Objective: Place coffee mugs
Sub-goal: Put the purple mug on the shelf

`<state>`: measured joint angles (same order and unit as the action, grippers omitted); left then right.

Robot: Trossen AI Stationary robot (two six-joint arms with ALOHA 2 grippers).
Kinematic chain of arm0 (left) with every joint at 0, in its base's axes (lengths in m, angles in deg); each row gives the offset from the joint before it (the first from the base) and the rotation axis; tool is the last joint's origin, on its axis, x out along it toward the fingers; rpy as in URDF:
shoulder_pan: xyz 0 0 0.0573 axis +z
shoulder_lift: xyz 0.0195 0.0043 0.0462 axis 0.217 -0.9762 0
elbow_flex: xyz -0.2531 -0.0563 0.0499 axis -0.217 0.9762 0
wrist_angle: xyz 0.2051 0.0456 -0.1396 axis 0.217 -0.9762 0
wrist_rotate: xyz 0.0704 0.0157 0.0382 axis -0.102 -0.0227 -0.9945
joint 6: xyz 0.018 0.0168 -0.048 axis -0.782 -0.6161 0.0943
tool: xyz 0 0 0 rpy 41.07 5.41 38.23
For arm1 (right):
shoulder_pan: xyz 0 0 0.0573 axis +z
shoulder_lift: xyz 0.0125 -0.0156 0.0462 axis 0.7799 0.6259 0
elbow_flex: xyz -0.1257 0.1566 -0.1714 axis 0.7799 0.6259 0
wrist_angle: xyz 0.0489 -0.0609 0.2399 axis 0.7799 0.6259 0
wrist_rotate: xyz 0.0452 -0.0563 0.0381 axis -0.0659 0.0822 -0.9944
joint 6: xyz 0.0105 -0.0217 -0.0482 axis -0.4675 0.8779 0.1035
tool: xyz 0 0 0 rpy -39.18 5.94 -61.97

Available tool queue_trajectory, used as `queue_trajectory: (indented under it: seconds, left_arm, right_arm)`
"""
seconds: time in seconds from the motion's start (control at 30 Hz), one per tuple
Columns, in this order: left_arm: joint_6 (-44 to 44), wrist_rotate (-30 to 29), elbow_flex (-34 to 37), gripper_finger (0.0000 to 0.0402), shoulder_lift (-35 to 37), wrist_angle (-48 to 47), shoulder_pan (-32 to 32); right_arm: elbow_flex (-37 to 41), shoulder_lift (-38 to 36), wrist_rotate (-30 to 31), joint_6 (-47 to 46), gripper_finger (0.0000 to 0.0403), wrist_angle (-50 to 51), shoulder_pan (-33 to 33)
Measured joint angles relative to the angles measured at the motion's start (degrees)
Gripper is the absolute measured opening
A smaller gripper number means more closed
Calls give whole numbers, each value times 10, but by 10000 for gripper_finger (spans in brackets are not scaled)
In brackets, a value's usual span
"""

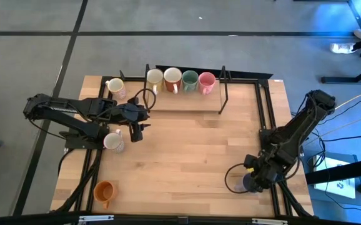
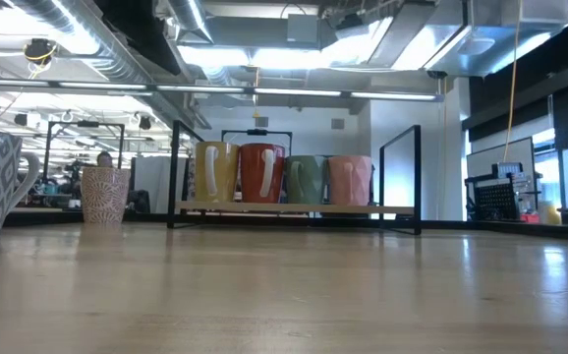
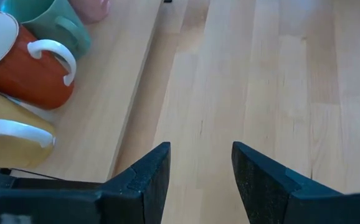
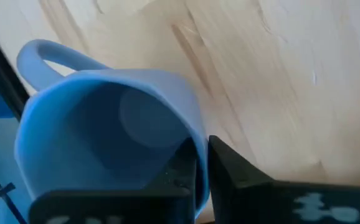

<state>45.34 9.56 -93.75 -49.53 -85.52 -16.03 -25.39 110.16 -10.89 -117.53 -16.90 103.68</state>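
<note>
Blue-grey mug (image 4: 105, 130) at lower right of the high view, on the wood surface (image 1: 187, 150): right pincer (image 4: 202, 168) clamped on its rim wall. Step = pickup. Next: lift clear, carry to rack (image 1: 187, 103) upper centre beside the pink mug (image 1: 206, 80). Left pincer (image 3: 198, 174) apart, empty, nr rack.
</note>
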Motion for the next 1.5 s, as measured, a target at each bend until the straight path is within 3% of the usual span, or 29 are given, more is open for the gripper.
queue_trajectory:
  seconds: [0.23, 0.37, 0.63, 1.17, 1.5]
  left_arm:
    - [0, 0, 0, 166, 0, -2, 0]
    - [0, 0, 0, 166, 0, -2, 0]
    - [4, 0, 0, 166, 0, -3, 0]
    - [5, 0, 0, 166, 0, -4, 0]
    - [2, 0, 0, 166, 0, -3, 0]
  right_arm:
    - [-40, 0, 4, 115, 6, 8, -79]
    - [-78, 0, 31, 196, 7, 43, -166]
    - [-157, 13, 24, 339, 4, 73, -359]
    - [-430, 207, 48, 782, 4, 166, -601]
    - [-501, 302, 37, 1129, 4, 170, -747]
